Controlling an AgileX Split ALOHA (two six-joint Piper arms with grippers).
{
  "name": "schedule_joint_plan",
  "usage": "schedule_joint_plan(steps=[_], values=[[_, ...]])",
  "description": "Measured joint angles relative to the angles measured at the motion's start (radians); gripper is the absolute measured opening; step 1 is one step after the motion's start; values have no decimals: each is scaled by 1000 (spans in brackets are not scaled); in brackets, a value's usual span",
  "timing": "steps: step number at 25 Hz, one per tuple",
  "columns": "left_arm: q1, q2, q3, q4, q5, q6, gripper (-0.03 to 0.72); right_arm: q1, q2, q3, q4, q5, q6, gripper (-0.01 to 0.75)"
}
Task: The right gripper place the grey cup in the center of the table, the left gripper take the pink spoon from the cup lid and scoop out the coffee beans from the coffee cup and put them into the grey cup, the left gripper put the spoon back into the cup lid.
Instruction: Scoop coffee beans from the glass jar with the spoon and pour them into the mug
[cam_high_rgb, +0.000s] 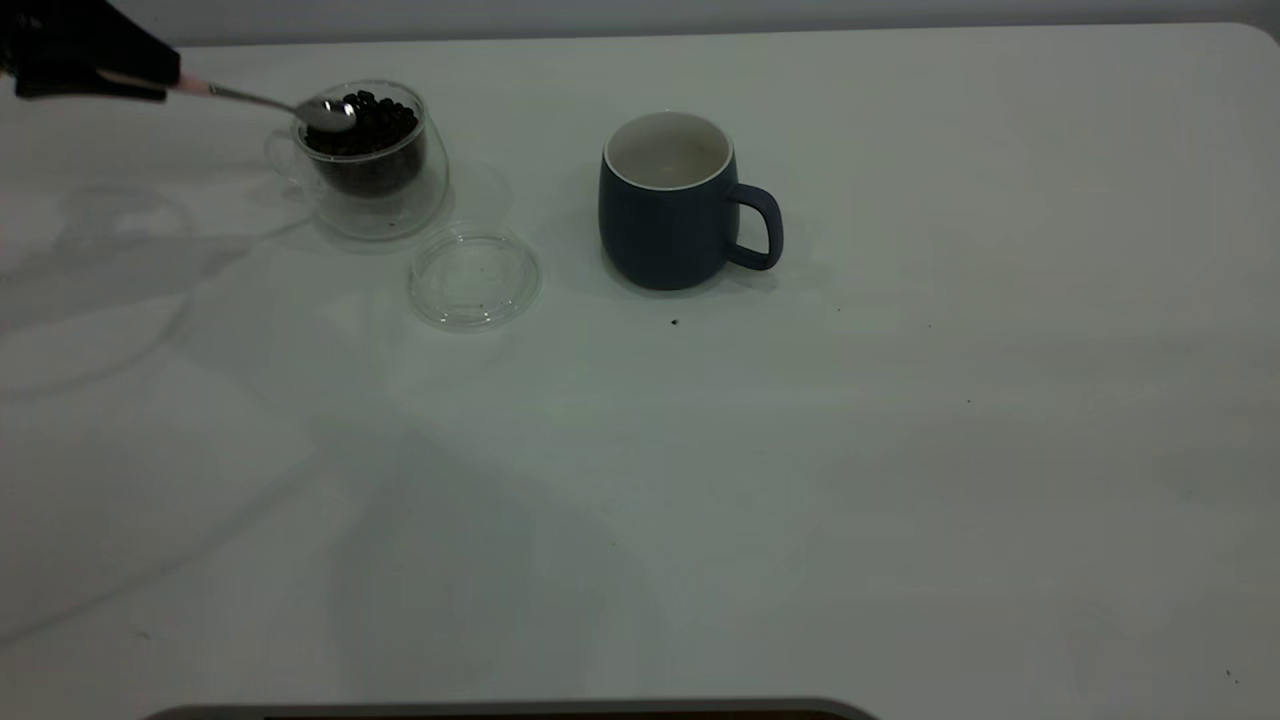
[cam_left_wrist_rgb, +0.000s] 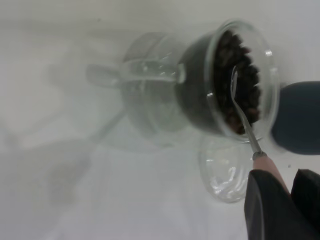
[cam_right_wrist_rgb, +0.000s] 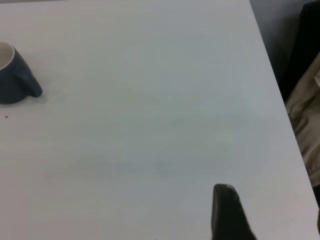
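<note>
pink spoon (cam_high_rgb: 262, 100) clamped in left gripper (cam_high_rgb: 150, 80), bowl on coffee beans (cam_high_rgb: 372, 122) in coffee cup (cam_high_rgb: 370, 160).

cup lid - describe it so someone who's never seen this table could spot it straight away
On the white table, look between the glass coffee cup of beans and the grey cup, slightly nearer the camera. The cup lid is a flat clear disc with a raised rim, lying empty.
</note>
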Motion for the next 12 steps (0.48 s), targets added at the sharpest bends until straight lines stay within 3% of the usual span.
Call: schedule_joint_plan(steps=[12], values=[[0,125,-1,-166,39,9,127,0,0,0,0,0,0,457]])
